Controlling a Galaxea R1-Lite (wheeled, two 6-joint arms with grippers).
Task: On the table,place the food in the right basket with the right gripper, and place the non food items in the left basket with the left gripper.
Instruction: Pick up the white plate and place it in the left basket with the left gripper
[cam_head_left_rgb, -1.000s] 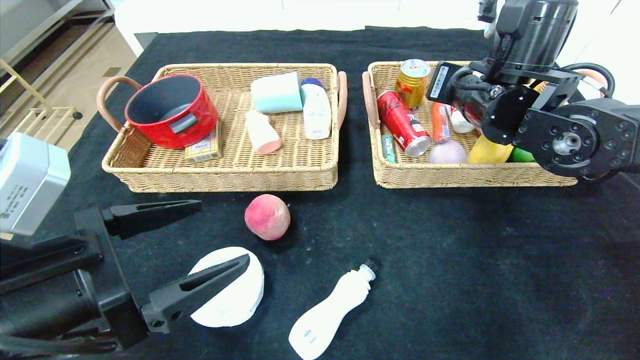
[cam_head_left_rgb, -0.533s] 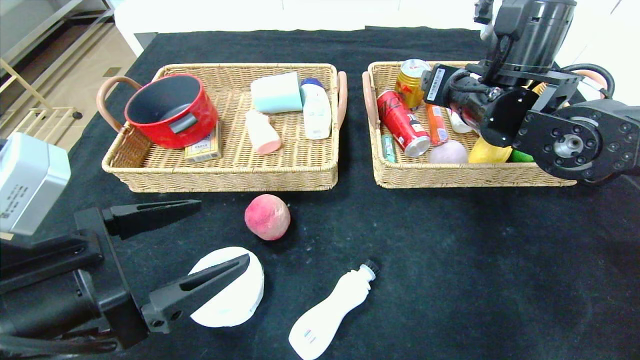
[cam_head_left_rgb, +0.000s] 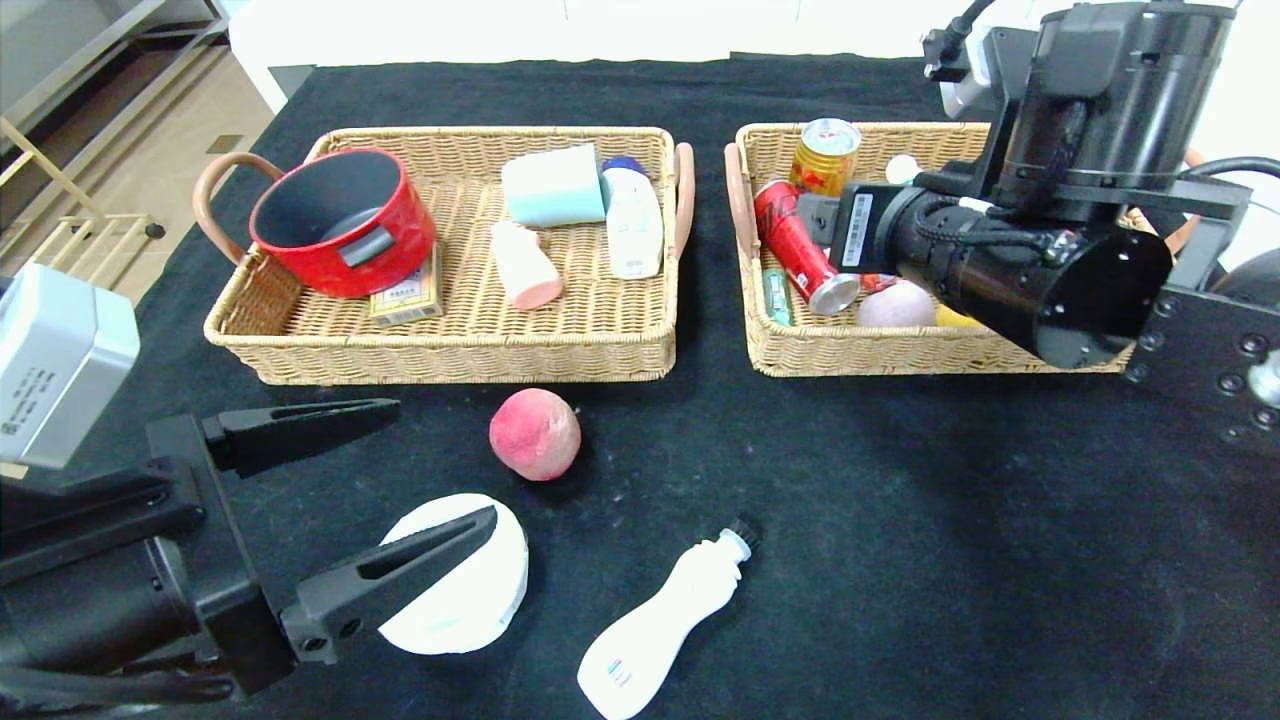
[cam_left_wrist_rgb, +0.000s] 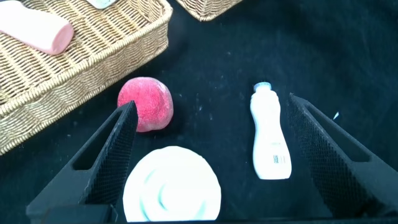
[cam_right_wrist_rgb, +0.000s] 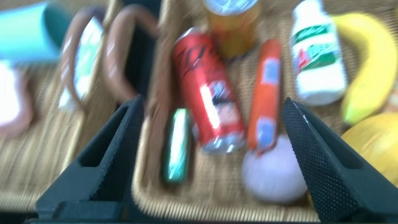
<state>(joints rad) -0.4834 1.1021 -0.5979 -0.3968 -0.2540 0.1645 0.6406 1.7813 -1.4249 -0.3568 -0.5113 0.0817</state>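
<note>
So the right gripper (cam_right_wrist_rgb: 211, 162) hangs over the right basket (cam_head_left_rgb: 800, 345) with its fingers spread wide and nothing between them. Under it sit the sausage stick (cam_right_wrist_rgb: 266, 93), the pale ball (cam_right_wrist_rgb: 273, 177) and the yellow fruit (cam_right_wrist_rgb: 373, 140), next to a red can (cam_right_wrist_rgb: 208, 87). The left gripper (cam_left_wrist_rgb: 214, 158) is wide open too, holding nothing, high over the table (cam_head_left_rgb: 900, 520) above the white disc (cam_left_wrist_rgb: 171, 193). The peach (cam_head_left_rgb: 534, 434) and the bottle (cam_head_left_rgb: 660, 625) lie on the cloth, outside the left basket (cam_head_left_rgb: 450, 355).
</note>
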